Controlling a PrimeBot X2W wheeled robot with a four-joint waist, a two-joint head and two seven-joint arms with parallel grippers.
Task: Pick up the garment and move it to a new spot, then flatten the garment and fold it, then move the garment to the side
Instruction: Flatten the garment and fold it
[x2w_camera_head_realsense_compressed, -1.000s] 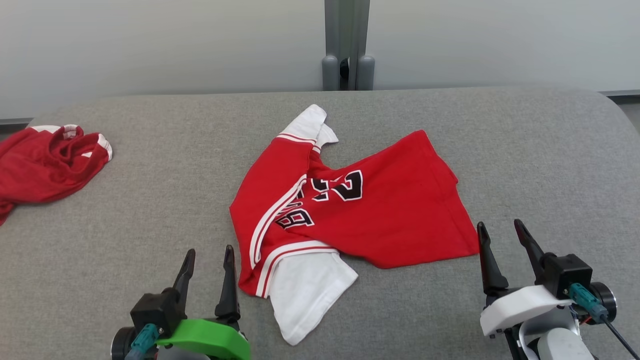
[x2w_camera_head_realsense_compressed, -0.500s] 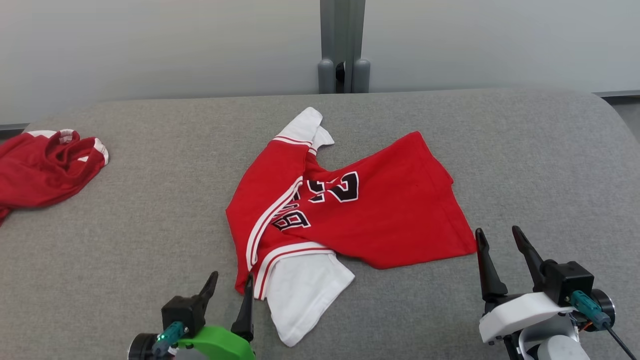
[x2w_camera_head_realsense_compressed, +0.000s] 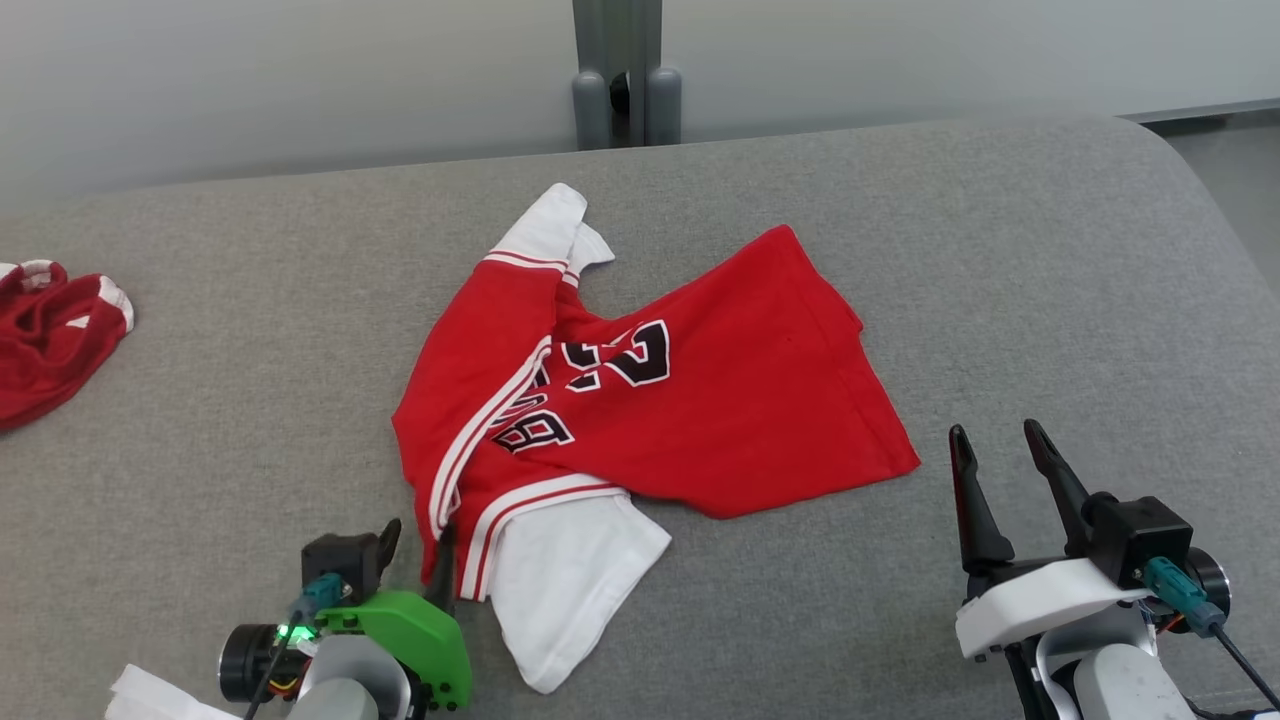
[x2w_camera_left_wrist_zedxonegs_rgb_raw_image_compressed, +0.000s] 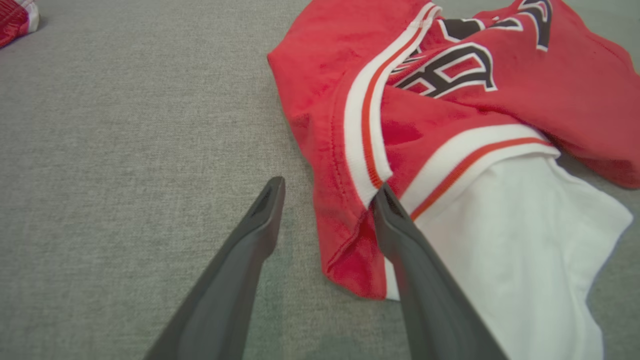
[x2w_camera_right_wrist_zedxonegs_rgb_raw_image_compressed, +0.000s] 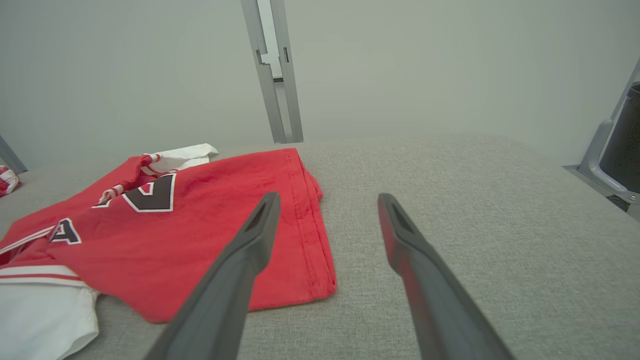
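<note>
Straddling the near left edge of the red short-sleeved jersey with white sleeves and black-and-white lettering (x2w_camera_head_realsense_compressed: 700, 400): left gripper (x2w_camera_head_realsense_compressed: 418, 530), green shell, down low at the cloth. Left wrist view: jaws apart, nothing clamped. One dark finger (x2w_camera_left_wrist_zedxonegs_rgb_raw_image_compressed: 250, 235) is over bare surface. The other (x2w_camera_left_wrist_zedxonegs_rgb_raw_image_compressed: 415, 260) lies over the jersey where the white-and-red striped trim meets the white sleeve. A fold of red hem sits in the gap between them. Can't tell whether the fingers press into the cloth.

Jersey lies rumpled but mostly spread in the middle of the grey padded fabric surface (x2w_camera_head_realsense_compressed: 1050, 300). One white sleeve points to the far edge, the other toward the robot, just beside the left gripper.

Right gripper (x2w_camera_head_realsense_compressed: 995, 432), white shell: fingers spread wide, empty, over bare surface near the jersey's right hem corner, clear of the cloth.

Crumpled red garment with white trim (x2w_camera_head_realsense_compressed: 50, 340) sits at the far left edge, well apart from the jersey. Grey metal post (x2w_camera_head_realsense_compressed: 625, 70) stands behind the surface against a pale wall.
</note>
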